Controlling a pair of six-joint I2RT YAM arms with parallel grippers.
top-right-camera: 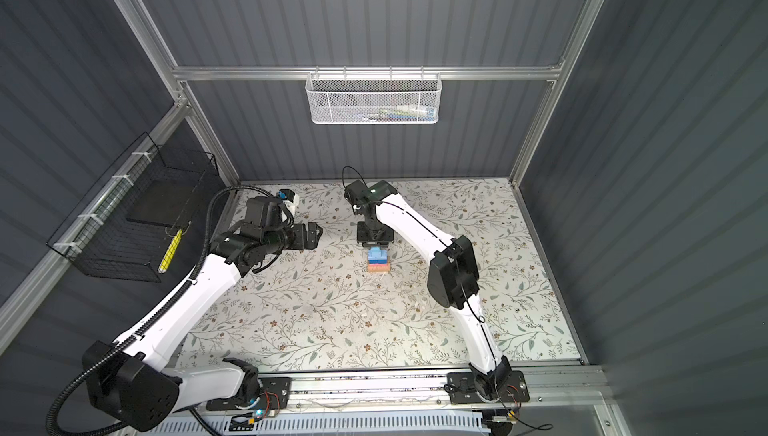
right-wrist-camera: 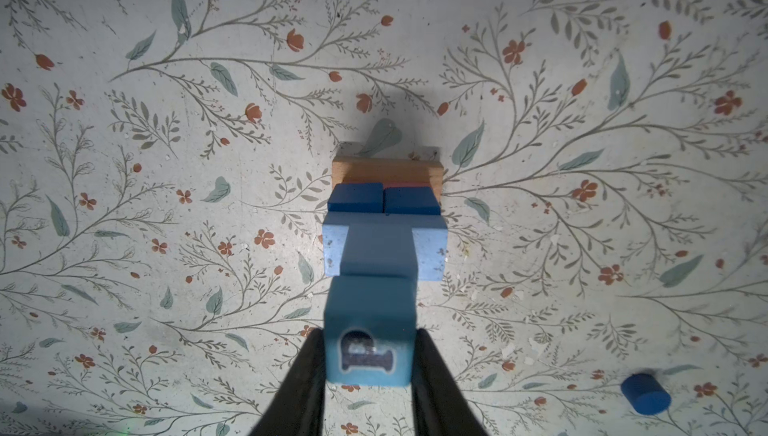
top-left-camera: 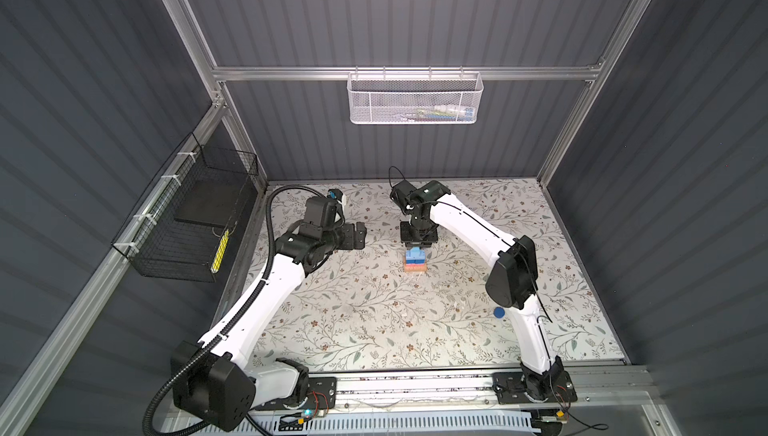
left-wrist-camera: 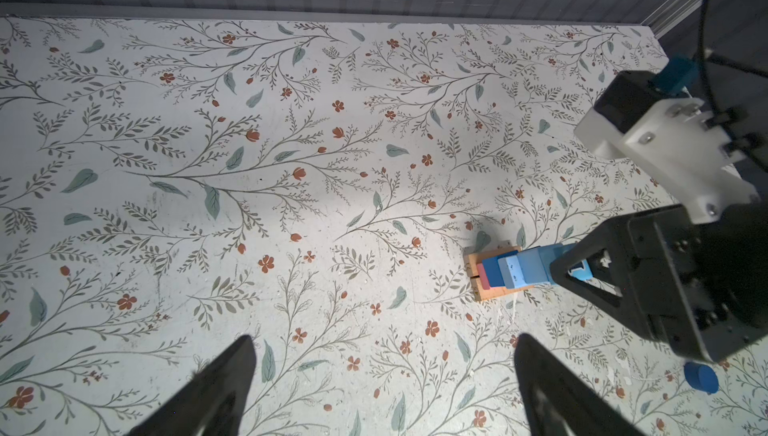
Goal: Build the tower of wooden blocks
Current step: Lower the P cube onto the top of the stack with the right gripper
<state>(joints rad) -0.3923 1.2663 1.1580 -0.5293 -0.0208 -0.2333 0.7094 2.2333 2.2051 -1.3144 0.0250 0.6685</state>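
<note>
I've got the floral table (top-left-camera: pixel 374 330) in both top views, with the wood block tower (top-left-camera: pixel 414 265) standing near its middle, a little to the far side. From the table up I read tan bars (right-wrist-camera: pixel 386 170), a sliver of pink bar (right-wrist-camera: pixel 405 184), two dark blue cubes (right-wrist-camera: pixel 355 197) side by side, then a light blue bar (right-wrist-camera: pixel 432 247) laid across them.

The right hand (right-wrist-camera: pixel 370 355) comes straight down over the stack, its jaws clamped on the two sides of a light blue cube (right-wrist-camera: pixel 370 317) centred over that bar. I judge this as the placing step. I can't tell whether the cube is fully seated or whether another cube lies under it.

Next I'd want a gentle release and a straight lift, since any sideways drag could shear this narrow stack.

Off the table, a white mesh basket (top-left-camera: pixel 415 97) hangs on the far wall and a black wire basket (top-left-camera: pixel 187 222) on the left wall; neither matters here. The left hand (top-left-camera: pixel 362 237) hangs left of the tower, well apart, spread wide and empty, so it blocks nothing. A dark blue cylinder (top-left-camera: pixel 498 312) sits alone at the near right, close beside the right arm; I take it as the piece to fetch after this.
</note>
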